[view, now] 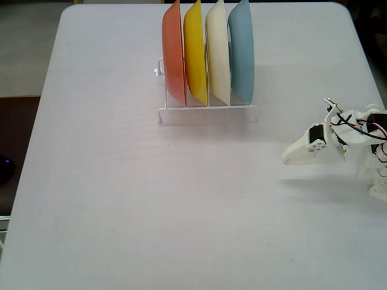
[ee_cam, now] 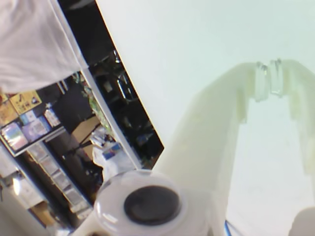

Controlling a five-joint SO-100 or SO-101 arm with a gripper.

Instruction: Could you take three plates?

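In the fixed view, four plates stand on edge in a white wire rack at the back of the table: an orange-red plate, a yellow plate, a cream-white plate and a light blue plate. My white gripper hovers low over the table at the right, well to the front right of the rack and pointing left. In the wrist view my gripper is shut, its fingertips meeting with nothing between them. No plate shows in that view.
An orange-red plate fills the rack's leftmost slot. The white table spreads out in front of the rack. The wrist view shows the table edge with dark room clutter beyond it. The arm's base sits at the right edge.
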